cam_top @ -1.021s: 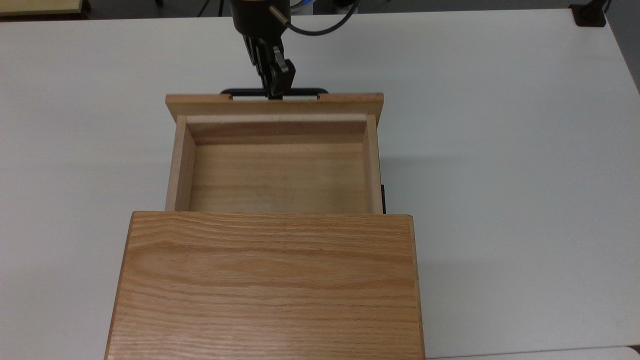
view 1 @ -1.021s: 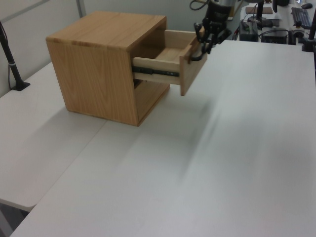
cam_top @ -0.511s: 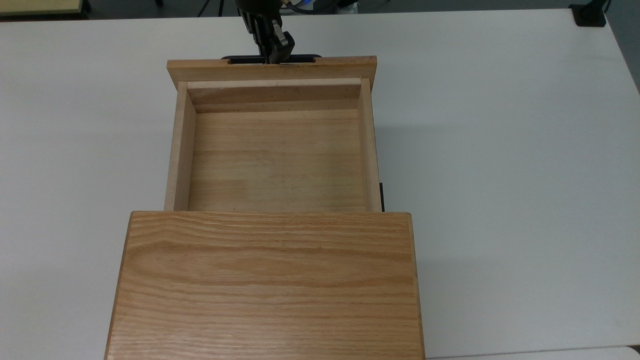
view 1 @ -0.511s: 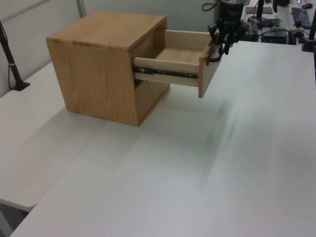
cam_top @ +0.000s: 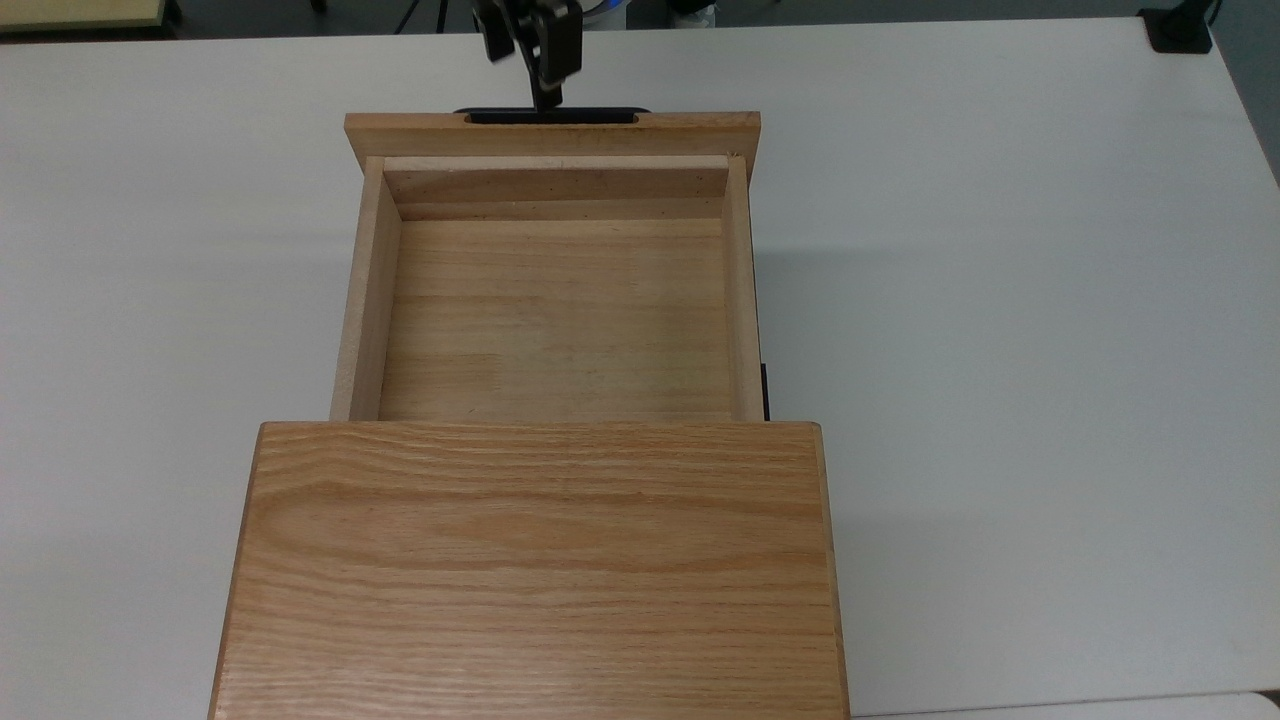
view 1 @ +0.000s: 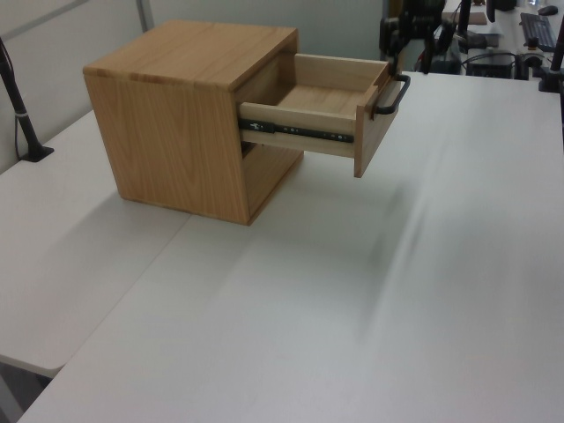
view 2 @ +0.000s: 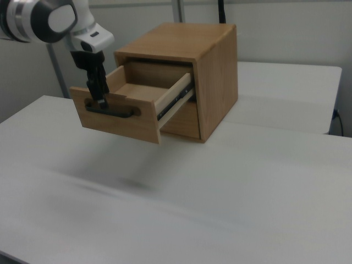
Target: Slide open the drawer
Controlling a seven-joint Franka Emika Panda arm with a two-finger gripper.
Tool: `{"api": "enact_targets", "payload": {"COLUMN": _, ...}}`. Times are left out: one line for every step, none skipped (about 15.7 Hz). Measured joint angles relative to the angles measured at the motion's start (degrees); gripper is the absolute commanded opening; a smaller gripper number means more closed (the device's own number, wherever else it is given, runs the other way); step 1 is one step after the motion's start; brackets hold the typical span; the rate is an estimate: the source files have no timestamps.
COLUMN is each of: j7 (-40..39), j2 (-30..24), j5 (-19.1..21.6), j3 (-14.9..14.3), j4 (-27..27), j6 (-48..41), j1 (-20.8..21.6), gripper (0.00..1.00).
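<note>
The light wooden box-shaped drawer (cam_top: 555, 310) stands pulled far out of the oak-grained cabinet (cam_top: 535, 570), reaching from the cabinet's front edge toward 12 o'clock in the top view. Its tray is bare inside. In the left view a black slide rail (view 1: 300, 132) runs along the drawer's side wall. The cabinet sits on the white bench (cam_top: 1000, 300).

The wider front panel (view 2: 118, 118) carries the long thin black metal bar handle (view 2: 113, 110), which lies along the panel's 12 o'clock edge in the top view.

The black hand (cam_top: 525, 62) of the white arm (view 2: 60, 19) hangs at 12 o'clock of the handle's middle in the top view, just above the bar. Its fingers (cam_top: 556, 45) are spread apart and grip nothing. In the right view one fingertip appears to reach the bar; I cannot tell whether it touches.
</note>
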Motion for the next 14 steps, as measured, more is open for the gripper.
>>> {"api": "enact_targets", "payload": {"j7": -0.34, "j2": -0.37, "j5": 0.00, "j3": 0.00, "j4": 0.53, "j6": -0.61, "j1": 0.00, "gripper": 1.00}}
{"api": "enact_targets", "payload": {"j7": -1.00, "j2": -0.63, "j5": -0.05, "j3": 0.01, "j4": 1.17, "j6": -1.82, "j1": 0.03, "gripper": 1.00}}
{"api": "enact_targets", "payload": {"j7": -2.59, "j2": -0.92, "j5": -0.10, "j3": 0.02, "j4": 1.87, "j6": -3.31, "j1": 0.13, "gripper": 1.00}}
{"api": "enact_targets", "payload": {"j7": -4.64, "j2": -1.33, "j5": -0.10, "j3": 0.06, "j4": 2.40, "j6": -4.54, "j1": 0.27, "gripper": 1.00}}
{"api": "enact_targets", "payload": {"j7": -6.88, "j2": -1.92, "j5": -0.10, "j3": 0.10, "j4": 2.76, "j6": -5.43, "j1": 0.37, "gripper": 1.00}}
{"api": "enact_targets", "payload": {"j7": -9.05, "j2": -2.53, "j5": -0.06, "j3": 0.14, "j4": 2.89, "j6": -5.86, "j1": 0.43, "gripper": 1.00}}
{"api": "enact_targets", "payload": {"j7": -11.62, "j2": -3.06, "j5": -0.04, "j3": 0.15, "j4": 2.89, "j6": -6.05, "j1": 0.53, "gripper": 1.00}}
{"api": "enact_targets", "payload": {"j7": -15.11, "j2": -3.46, "j5": -0.04, "j3": 0.12, "j4": 2.88, "j6": -6.23, "j1": 0.83, "gripper": 1.00}}
{"api": "enact_targets", "payload": {"j7": -19.86, "j2": -3.74, "j5": -0.04, "j3": -0.01, "j4": 2.88, "j6": -6.59, "j1": 1.40, "gripper": 1.00}}
{"api": "enact_targets", "payload": {"j7": -25.64, "j2": -3.96, "j5": -0.06, "j3": -0.41, "j4": 2.87, "j6": -7.33, "j1": 2.18, "gripper": 1.00}}
{"api": "enact_targets", "payload": {"j7": -31.87, "j2": -4.08, "j5": -0.07, "j3": -1.19, "j4": 2.87, "j6": -8.26, "j1": 2.99, "gripper": 1.00}}
{"api": "enact_targets", "payload": {"j7": -37.83, "j2": -4.09, "j5": -0.07, "j3": -2.23, "j4": 2.86, "j6": -8.83, "j1": 3.57, "gripper": 1.00}}
{"api": "enact_targets", "payload": {"j7": -43.09, "j2": -4.05, "j5": -0.08, "j3": -3.29, "j4": 2.83, "j6": -9.00, "j1": 3.79, "gripper": 1.00}}
{"api": "enact_targets", "payload": {"j7": -47.06, "j2": -3.98, "j5": -0.29, "j3": -4.23, "j4": 2.81, "j6": -9.01, "j1": 3.90, "gripper": 1.00}}
